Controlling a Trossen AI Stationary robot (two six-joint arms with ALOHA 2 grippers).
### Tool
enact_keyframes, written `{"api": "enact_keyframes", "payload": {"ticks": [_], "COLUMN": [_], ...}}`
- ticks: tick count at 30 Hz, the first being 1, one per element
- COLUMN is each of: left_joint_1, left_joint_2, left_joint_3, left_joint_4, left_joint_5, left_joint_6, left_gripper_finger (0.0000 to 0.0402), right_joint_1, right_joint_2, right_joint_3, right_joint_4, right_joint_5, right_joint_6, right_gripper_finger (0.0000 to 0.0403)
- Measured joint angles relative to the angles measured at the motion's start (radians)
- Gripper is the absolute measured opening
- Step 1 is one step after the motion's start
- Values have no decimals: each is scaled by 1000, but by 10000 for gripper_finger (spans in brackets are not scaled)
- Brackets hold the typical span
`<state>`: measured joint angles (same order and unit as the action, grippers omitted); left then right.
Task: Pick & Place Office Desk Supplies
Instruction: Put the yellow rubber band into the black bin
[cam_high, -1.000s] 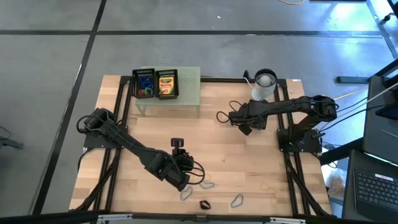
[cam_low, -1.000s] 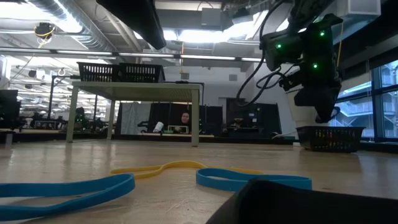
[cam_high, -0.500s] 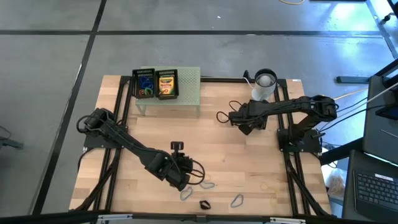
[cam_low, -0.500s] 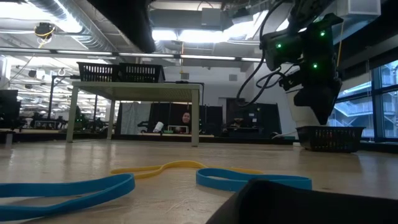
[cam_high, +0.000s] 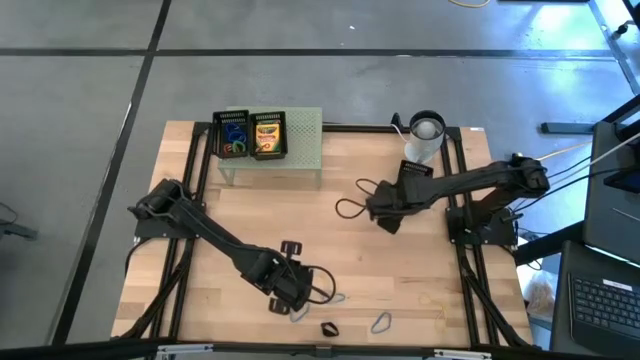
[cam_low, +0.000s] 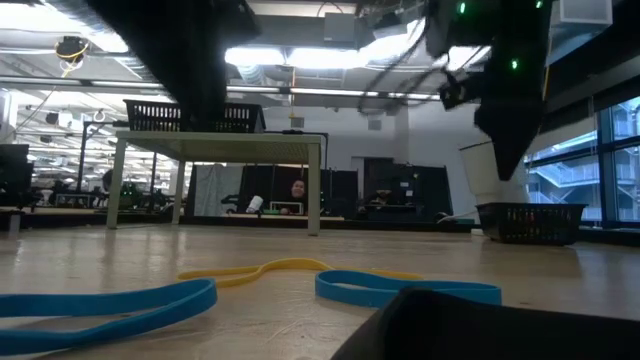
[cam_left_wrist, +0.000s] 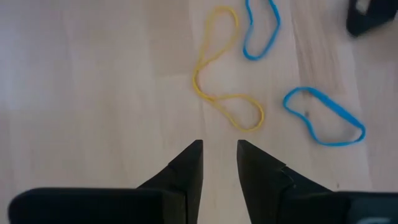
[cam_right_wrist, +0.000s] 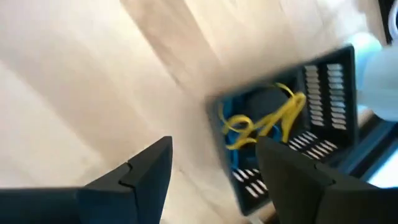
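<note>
A pale green perforated stand (cam_high: 300, 140) sits upper centre of the high view; a white cup (cam_high: 424, 137) stands right of it.

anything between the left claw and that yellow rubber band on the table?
Nothing visible. In the left wrist view the left claw stands open over bare wood, and the yellow rubber band lies flat just ahead of its tips. The two blue bands lie off to the side, apart from it.

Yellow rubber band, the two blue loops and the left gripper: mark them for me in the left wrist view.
yellow rubber band (cam_left_wrist: 219, 87), left wrist view, the pinched middle.
blue loops (cam_left_wrist: 323, 116), left wrist view, strand of the wider one.
left gripper (cam_left_wrist: 219, 154), left wrist view, gap between fingertips.
</note>
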<state>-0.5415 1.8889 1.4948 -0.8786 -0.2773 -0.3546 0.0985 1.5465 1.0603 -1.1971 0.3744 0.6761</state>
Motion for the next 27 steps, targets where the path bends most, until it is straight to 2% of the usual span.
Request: {"api": "enact_keyframes", "payload": {"ticks": [8,13,19,23,27], "left_joint_1": [7,37,92,124,152], "left_joint_2": [64,109,160,201,234], "left_joint_3": [0,0,0,0,0], "left_joint_4": [75,128,163,255,297], "left_joint_5": [0,-27,5,109,153], "left_joint_6": [86,117,117,142,149], "left_gripper_finger": [157,187,187,180,172], "right_joint_1": [129,186,232,243,244], "right_joint_2": [-25,-25,-25,-25,-25], "right_joint_3": [80,87,87,87,87], "right_joint_4": [12,113,197,205,207], "right_joint_5": [-1,-1,-1,-1,-1], "right_joint_6": [86,101,54,41,42], "right_gripper_finger": [233,233,233,233,233]}}
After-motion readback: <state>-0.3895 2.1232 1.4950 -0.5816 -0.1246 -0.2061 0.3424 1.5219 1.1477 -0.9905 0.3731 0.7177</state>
